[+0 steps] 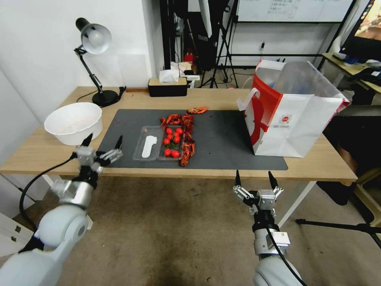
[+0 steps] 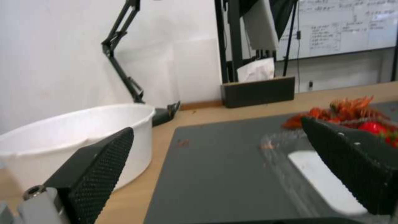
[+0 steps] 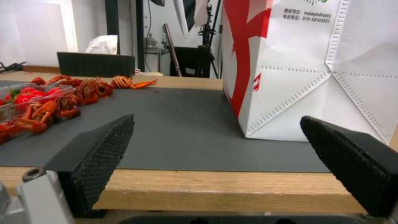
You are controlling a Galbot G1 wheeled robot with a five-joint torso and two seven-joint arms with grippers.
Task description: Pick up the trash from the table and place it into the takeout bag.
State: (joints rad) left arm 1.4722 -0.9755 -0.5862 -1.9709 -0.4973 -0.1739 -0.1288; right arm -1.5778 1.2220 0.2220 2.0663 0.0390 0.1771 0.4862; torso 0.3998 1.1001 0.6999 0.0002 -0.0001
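**A:** So what's the trash on the table (image 1: 47, 153) look like here? No cans or cups as far as I can see.

**B:** Right, it's red crayfish shells (image 1: 186, 135) scattered mid-mat, next to a clear plastic tray (image 1: 156, 147) with cherry tomatoes (image 1: 171, 141) in it and a white label on the lid half. Most of it sits on the dark grey mat (image 1: 222, 139).

**A:** And the takeout bag (image 1: 293, 115)?

**B:** Big white paper one, red side panel, white loop handle, small red logo. Standing upright and open on the mat's right end, well apart from the shells.

**A:** Grippers?

**B:** Left gripper (image 1: 102, 145) hovers over the table's front edge near the white bowl (image 1: 73, 121), fingers spread, nothing in them. Right gripper (image 1: 256, 180) hangs just off the front edge, below the bag, fingers apart too, empty.
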